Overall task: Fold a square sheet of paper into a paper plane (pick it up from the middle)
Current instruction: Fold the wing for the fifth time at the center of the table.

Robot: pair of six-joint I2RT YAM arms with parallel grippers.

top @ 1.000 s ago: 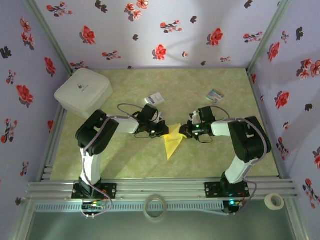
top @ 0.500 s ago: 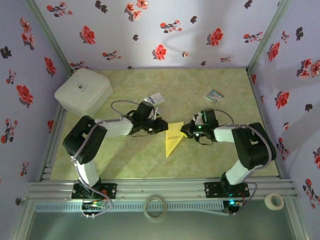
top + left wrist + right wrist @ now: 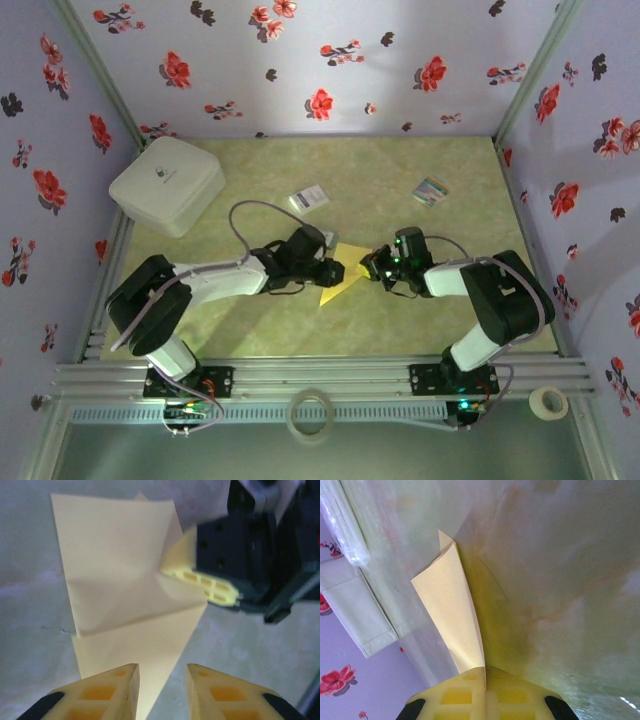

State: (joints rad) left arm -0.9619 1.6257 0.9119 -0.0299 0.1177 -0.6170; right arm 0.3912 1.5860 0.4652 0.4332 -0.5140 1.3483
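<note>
The square sheet of paper (image 3: 345, 278) is yellow and partly folded into a pointed shape, lying mid-table. In the left wrist view the sheet (image 3: 125, 580) shows creases and a raised flap. My left gripper (image 3: 335, 272) (image 3: 162, 675) is open just over the sheet's near part, one finger above paper and the other above the table. My right gripper (image 3: 368, 265) (image 3: 485, 672) is shut on the sheet's right edge. Its yellow fingers (image 3: 205, 582) also show pinching the flap in the left wrist view. From its own camera the held sheet (image 3: 452, 615) rises edge-on.
A white box (image 3: 165, 183) sits at the back left. A small white card with blue print (image 3: 308, 198) and a striped card (image 3: 432, 190) lie behind the arms. Two tape rolls (image 3: 310, 413) (image 3: 547, 402) rest by the front rail.
My left gripper has swung right and nearer, onto the sheet's left side. The sheet has shifted with its point turned left. My right gripper stayed shut on its edge.
</note>
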